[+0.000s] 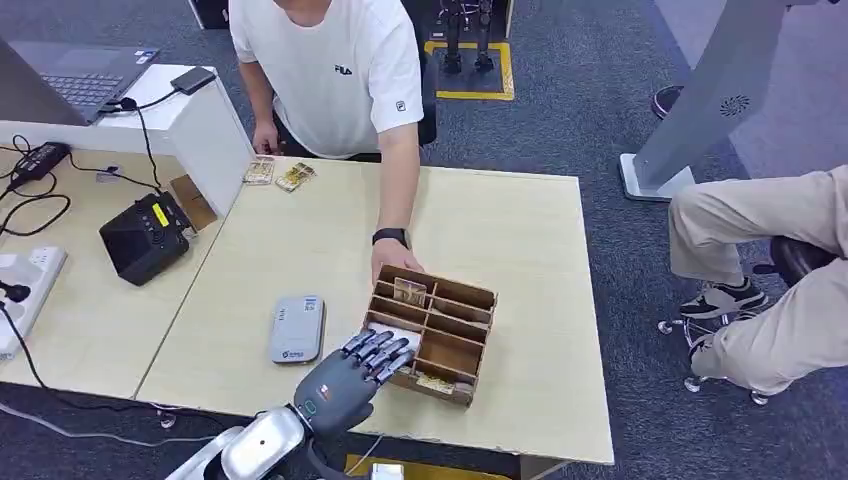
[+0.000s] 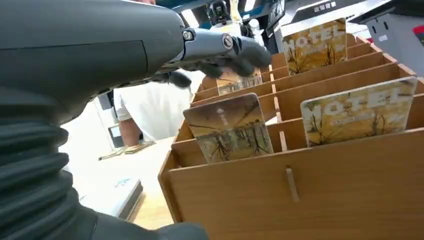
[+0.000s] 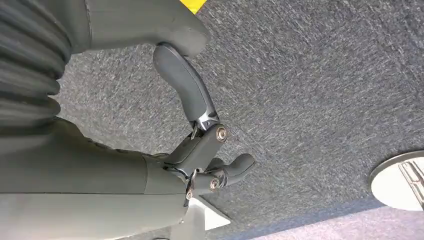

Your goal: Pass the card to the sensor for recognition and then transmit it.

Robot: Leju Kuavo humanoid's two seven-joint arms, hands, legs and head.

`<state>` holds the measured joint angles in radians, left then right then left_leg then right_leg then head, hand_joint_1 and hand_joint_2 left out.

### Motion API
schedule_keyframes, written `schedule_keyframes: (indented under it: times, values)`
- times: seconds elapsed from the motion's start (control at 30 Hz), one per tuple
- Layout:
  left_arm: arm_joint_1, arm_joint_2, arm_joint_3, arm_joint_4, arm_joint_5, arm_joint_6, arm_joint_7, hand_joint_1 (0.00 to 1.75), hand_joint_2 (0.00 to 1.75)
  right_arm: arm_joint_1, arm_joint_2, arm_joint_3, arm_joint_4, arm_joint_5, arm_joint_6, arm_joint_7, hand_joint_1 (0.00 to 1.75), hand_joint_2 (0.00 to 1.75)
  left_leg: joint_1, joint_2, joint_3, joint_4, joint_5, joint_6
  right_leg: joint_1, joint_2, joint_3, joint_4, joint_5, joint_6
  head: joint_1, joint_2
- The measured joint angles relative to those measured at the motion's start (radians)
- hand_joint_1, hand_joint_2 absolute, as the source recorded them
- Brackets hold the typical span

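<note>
A wooden divided card box point(image 1: 452, 350) point(image 2: 320, 195) sits near the table's front edge with several "HOTEL" cards standing in its slots. My left hand point(image 1: 348, 378) reaches over the box's near-left corner with its fingers point(image 2: 227, 50) stretched out and apart. The fingertips are at the top edge of one card point(image 2: 239, 81); no grip on it shows. Closer slots hold a tree-picture card point(image 2: 229, 128) and a HOTEL card point(image 2: 357, 112). The flat grey sensor point(image 1: 297, 328) point(image 2: 117, 195) lies left of the box. My right hand point(image 3: 205, 145) hangs over grey carpet, fingers loosely bent, holding nothing.
A person in a white shirt stands across the table, one hand point(image 1: 395, 262) resting at the box's far corner. Two loose cards point(image 1: 280, 175) lie at the far edge. A black device point(image 1: 145, 238), cables and a power strip point(image 1: 25, 280) are at left. Someone sits at right point(image 1: 770, 270).
</note>
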<state>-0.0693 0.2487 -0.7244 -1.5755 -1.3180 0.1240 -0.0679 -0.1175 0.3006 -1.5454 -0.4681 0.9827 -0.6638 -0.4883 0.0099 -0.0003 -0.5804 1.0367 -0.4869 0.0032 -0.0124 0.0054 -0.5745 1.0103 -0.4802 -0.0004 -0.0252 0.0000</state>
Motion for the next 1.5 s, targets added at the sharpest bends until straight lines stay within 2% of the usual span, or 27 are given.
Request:
schedule_keyframes:
  times: [0.07,0.17,0.47,0.57,0.67,0.87,1.13,1.5]
  values:
    - [-0.004,-0.005,-0.005,0.006,0.001,0.000,0.000,0.21,1.75,0.000,0.000,0.000,0.000,0.002,0.000,0.000,0.00,1.75,0.000,0.000,0.000,0.000,0.000,0.000,0.000,0.000,0.000,0.000,0.000,0.000,0.000,0.000]
    - [-0.007,-0.013,-0.013,0.013,0.004,0.000,0.000,0.12,1.75,0.000,0.000,0.000,0.001,0.002,0.000,0.000,0.00,1.75,0.000,0.000,0.000,0.000,0.000,0.000,0.000,0.000,0.000,0.000,0.000,0.000,0.000,0.000]
    - [-0.011,-0.023,-0.021,0.024,0.008,0.001,0.000,0.12,1.75,0.000,0.000,0.000,0.006,0.016,0.000,0.000,0.00,1.75,0.000,0.000,0.000,0.000,0.000,0.000,0.000,0.000,0.000,0.000,0.000,0.000,0.000,0.000]
    - [-0.013,-0.024,-0.022,0.027,0.008,0.002,0.000,0.00,1.75,0.000,0.000,0.000,0.006,0.016,0.000,0.000,0.00,1.75,0.000,0.000,0.000,0.000,0.000,0.000,0.000,0.000,0.000,0.000,0.000,0.000,0.000,0.000]
    - [-0.014,-0.031,-0.022,0.028,0.009,0.011,0.003,0.00,1.75,-0.001,0.000,0.000,0.009,0.017,0.000,-0.002,0.00,1.75,0.000,0.000,0.000,0.000,0.000,0.000,0.000,0.000,0.000,0.000,0.000,0.000,0.000,0.000]
    - [-0.020,-0.080,-0.022,0.028,-0.038,0.103,0.053,0.00,1.75,-0.001,0.000,0.000,0.015,0.025,0.000,-0.002,0.00,1.75,0.000,0.000,0.000,0.000,0.000,0.000,0.000,0.000,0.000,0.000,0.000,0.000,0.000,0.000]
    - [-0.032,-0.130,-0.022,0.028,-0.059,0.118,0.062,0.00,1.75,-0.003,-0.001,0.000,0.023,0.036,0.000,-0.002,0.00,1.75,0.000,0.000,0.000,0.000,0.000,0.000,0.000,0.000,0.000,0.000,0.000,0.000,0.000,0.000]
    - [-0.035,-0.159,-0.022,0.051,-0.066,0.127,0.062,0.00,1.75,-0.004,-0.003,0.000,0.034,0.052,0.000,-0.002,0.00,1.75,0.000,0.000,0.000,0.000,0.000,0.000,0.000,0.000,0.000,0.000,0.000,0.000,0.000,0.000]
